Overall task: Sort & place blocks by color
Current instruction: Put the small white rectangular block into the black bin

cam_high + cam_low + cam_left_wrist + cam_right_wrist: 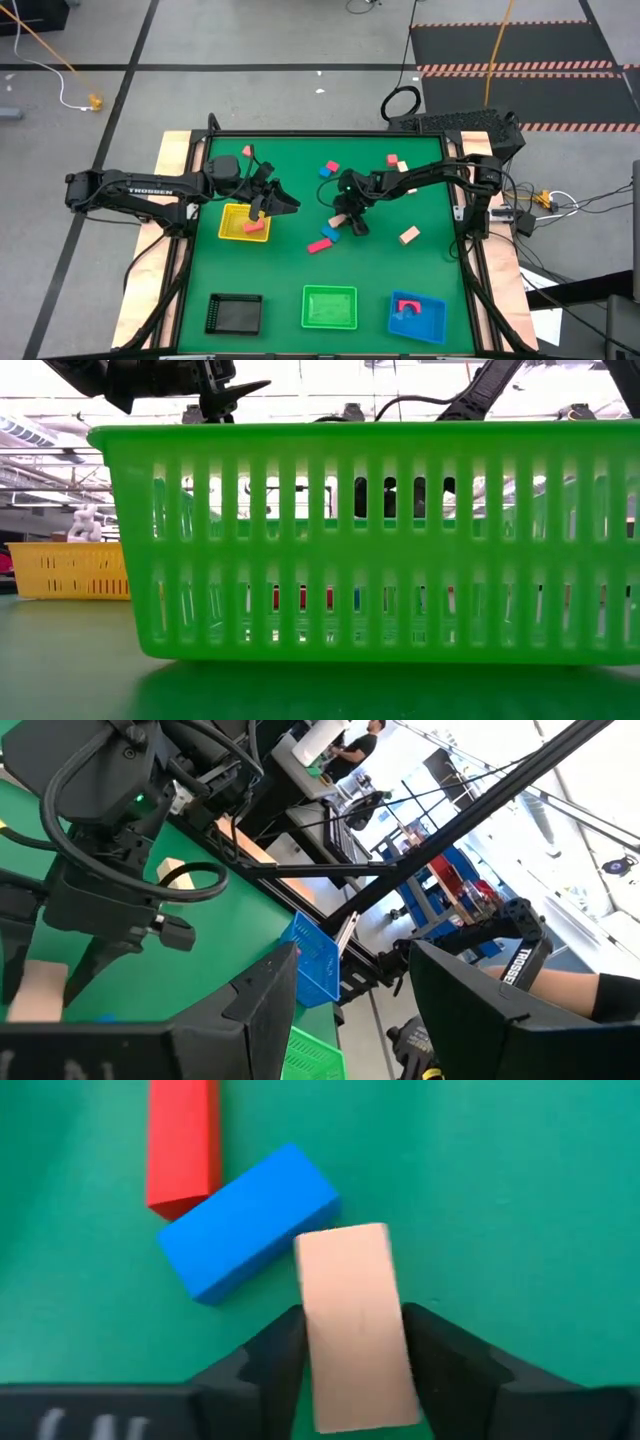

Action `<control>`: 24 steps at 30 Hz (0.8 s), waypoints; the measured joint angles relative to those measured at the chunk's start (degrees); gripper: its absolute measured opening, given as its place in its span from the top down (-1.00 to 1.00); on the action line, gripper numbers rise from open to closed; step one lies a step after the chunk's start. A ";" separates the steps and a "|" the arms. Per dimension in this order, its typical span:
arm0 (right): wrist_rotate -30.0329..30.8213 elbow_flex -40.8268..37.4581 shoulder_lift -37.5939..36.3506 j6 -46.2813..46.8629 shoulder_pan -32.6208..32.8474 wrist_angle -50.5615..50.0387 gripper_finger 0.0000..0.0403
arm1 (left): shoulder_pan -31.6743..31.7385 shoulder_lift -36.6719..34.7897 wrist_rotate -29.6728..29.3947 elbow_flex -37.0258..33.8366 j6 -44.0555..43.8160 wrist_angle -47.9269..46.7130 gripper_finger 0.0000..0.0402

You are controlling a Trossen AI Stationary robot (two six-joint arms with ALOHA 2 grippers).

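Cream block (356,1320) sits clamped betw. right end effector (352,1365) fingers at mid table (290,270), beside blue block (250,1220) & red block (182,1142). Left end effector (268,203) open over yellow tray (232,228).

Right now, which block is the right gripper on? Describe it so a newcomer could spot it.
Start at the green mat and go to its middle, where the right gripper reaches down. Between its fingers sits a cream bar, beside a blue bar and a red bar. It is the only pale one there.
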 joint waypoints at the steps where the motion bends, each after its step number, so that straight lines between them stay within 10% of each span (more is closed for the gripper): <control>1: 0.52 0.01 -0.31 0.59 0.03 -0.62 0.34 | 0.00 0.00 0.00 0.00 0.00 0.00 0.03; 16: 9.79 -0.32 -13.90 18.25 -0.94 -3.71 0.37 | 4.19 -0.01 3.77 0.00 5.94 0.06 0.03; 24: 18.71 -0.25 -21.94 33.42 0.69 15.06 0.43 | 8.20 0.00 -7.57 -0.02 -2.54 -4.41 0.03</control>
